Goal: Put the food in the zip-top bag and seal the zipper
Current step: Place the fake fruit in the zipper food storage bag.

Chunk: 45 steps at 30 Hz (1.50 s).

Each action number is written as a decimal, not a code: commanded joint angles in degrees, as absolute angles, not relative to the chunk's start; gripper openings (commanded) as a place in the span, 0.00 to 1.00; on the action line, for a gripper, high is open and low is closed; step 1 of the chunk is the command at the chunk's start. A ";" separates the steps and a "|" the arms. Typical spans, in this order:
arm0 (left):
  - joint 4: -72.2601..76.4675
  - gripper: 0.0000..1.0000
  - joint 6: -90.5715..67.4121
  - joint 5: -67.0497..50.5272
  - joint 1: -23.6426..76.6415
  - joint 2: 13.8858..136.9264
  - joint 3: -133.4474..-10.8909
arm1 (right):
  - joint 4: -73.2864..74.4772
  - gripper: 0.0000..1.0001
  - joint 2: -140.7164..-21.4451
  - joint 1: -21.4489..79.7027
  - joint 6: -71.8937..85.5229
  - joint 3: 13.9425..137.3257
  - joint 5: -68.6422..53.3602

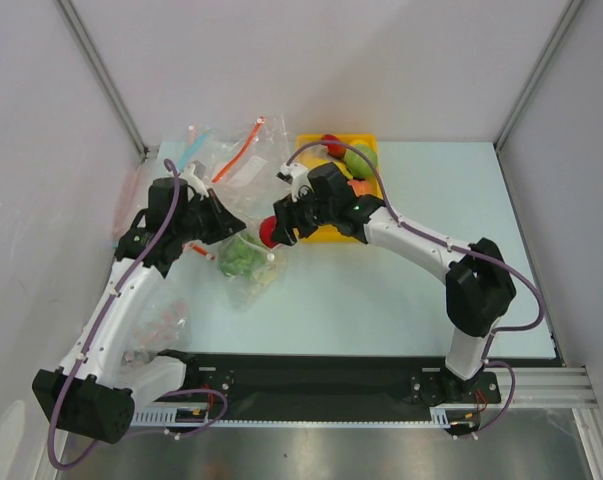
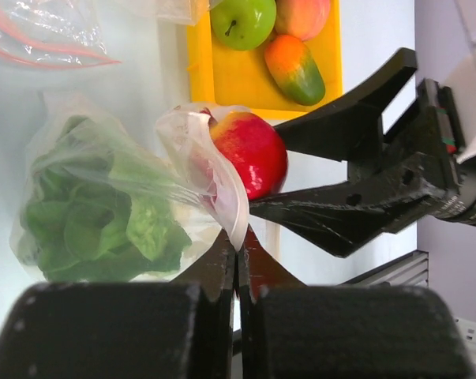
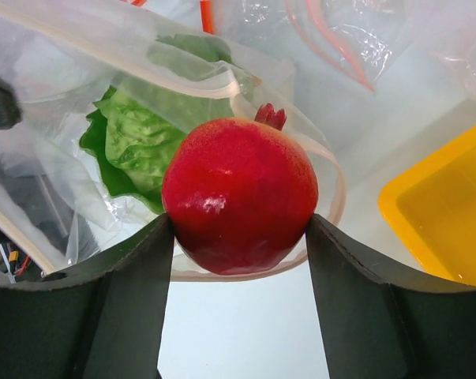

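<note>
Right now the red fruit (image 3: 239, 193) sits clamped in my right gripper (image 3: 239, 229) at the mouth of the zip-top bag (image 2: 218, 185), with the cabbage (image 2: 103, 229) already inside. My left gripper (image 2: 238, 260) pinches the bag's mouth edge, jaws closed on the plastic. Beyond, the green apple (image 2: 241, 20) lies on the yellow tray (image 2: 238, 79)

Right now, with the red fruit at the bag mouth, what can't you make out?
- Top view: zip-top bag mouth too small, crowded by the right gripper.
- Right wrist: red fruit blocks the bag interior behind it.
- Left wrist: left gripper covers the bag's near end.
</note>
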<state>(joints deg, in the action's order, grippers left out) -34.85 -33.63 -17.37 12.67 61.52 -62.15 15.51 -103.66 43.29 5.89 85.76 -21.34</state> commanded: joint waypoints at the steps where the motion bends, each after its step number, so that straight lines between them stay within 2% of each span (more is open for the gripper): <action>1: -34.28 0.00 -34.89 -18.46 12.22 62.13 -64.68 | 12.05 0.45 -97.92 43.33 5.01 83.07 -21.53; 11: -34.28 0.00 -35.60 -19.86 12.22 66.27 -68.38 | 5.72 0.46 -87.72 43.59 6.15 72.61 -26.10; 32: -31.20 0.00 -35.33 -28.30 14.15 72.33 -71.98 | 9.85 0.45 -96.06 43.68 2.64 81.12 -23.91; 39: -33.31 0.00 -33.66 -28.92 14.15 72.25 -72.16 | 14.76 0.43 -99.49 43.59 1.94 85.25 -14.16; 45: -36.82 0.00 -32.17 -27.34 14.15 72.60 -72.51 | 12.57 0.41 -97.56 44.29 2.37 83.24 -22.83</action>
